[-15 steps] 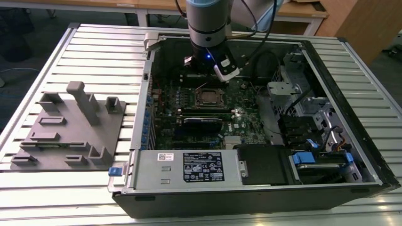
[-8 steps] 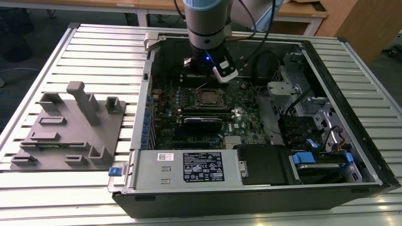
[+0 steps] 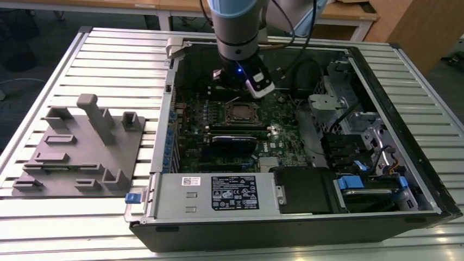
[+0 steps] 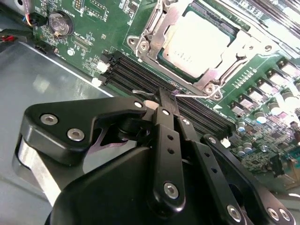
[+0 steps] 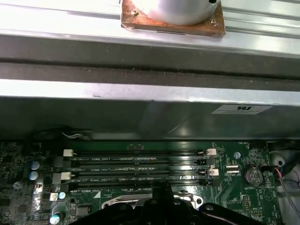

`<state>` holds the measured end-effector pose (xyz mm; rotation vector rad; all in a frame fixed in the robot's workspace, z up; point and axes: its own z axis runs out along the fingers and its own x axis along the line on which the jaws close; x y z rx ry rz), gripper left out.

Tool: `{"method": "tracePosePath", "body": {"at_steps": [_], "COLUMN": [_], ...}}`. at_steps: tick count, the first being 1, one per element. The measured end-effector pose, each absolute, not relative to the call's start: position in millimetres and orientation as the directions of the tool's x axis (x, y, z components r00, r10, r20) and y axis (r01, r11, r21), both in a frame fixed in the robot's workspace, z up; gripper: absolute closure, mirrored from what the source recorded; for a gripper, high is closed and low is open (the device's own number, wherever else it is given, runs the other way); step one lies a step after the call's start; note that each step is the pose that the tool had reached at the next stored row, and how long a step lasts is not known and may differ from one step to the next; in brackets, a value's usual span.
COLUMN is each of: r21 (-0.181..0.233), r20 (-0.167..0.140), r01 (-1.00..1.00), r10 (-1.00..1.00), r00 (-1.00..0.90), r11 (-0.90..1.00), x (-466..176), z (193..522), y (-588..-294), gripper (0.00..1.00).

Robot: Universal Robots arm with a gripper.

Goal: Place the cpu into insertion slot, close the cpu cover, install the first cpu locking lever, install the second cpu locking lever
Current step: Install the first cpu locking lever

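Note:
The cpu (image 4: 197, 40), a dull silver square, lies flat in the insertion slot (image 3: 240, 111) on the green board inside the open computer case. The cpu cover (image 4: 246, 44), a thin silver frame, lies down around the chip. My gripper (image 4: 169, 101) hangs just off the socket's edge, on the side of the black memory slots, with its two black fingers pressed together. A thin wire locking lever (image 4: 140, 92) runs across right at the fingertips; they do not pinch it, and whether they touch it is unclear. In the exterior view my gripper (image 3: 239, 89) sits just behind the socket.
Long black memory slots (image 4: 140, 75) run beside the socket, and a coin battery (image 4: 61, 23) sits further off. The case wall (image 5: 150, 75) stands close behind the gripper. A grey fixture plate (image 3: 80, 147) lies at the exterior view's left. The power supply (image 3: 217, 193) and drive bays (image 3: 362, 141) fill the front and right.

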<state>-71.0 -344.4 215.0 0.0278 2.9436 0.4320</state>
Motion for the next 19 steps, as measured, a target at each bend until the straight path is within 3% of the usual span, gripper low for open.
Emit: {"method": "tracePosePath", "body": {"at_steps": [19], "r21": [0.291], "r20": [-0.220], "r01": [-0.021], "r10": [0.045], "r00": [-0.974], "r11": [0.956], "x": [-72.5], "z": [207.8], "y": [-344.4], "gripper": [0.90]}}
